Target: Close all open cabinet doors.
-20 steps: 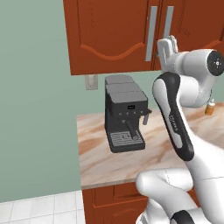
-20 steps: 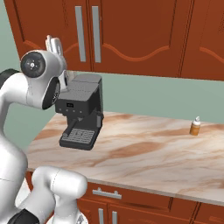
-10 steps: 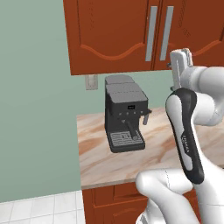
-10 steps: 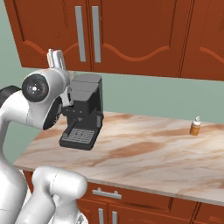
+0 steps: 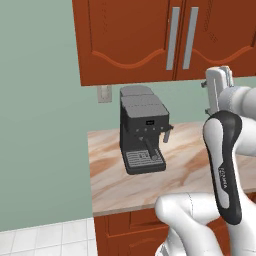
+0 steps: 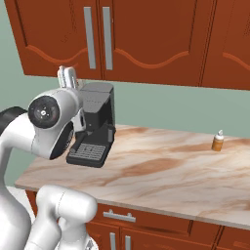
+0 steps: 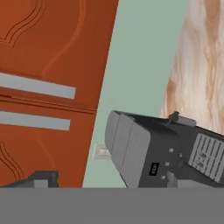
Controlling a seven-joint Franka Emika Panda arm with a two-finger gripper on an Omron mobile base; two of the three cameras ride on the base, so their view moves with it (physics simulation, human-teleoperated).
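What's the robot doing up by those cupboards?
The white robot arm has its gripper raised near the cabinet doors above the coffee machine. It isn't holding anything. The doors in view look flush and shut, their silver handles side by side. A small bottle stands on the marble counter.

coffee machine (image 5: 143,131) on counter (image 5: 107,182) beneath cabinet doors (image 5: 165,37), bottle (image 6: 218,141) far right
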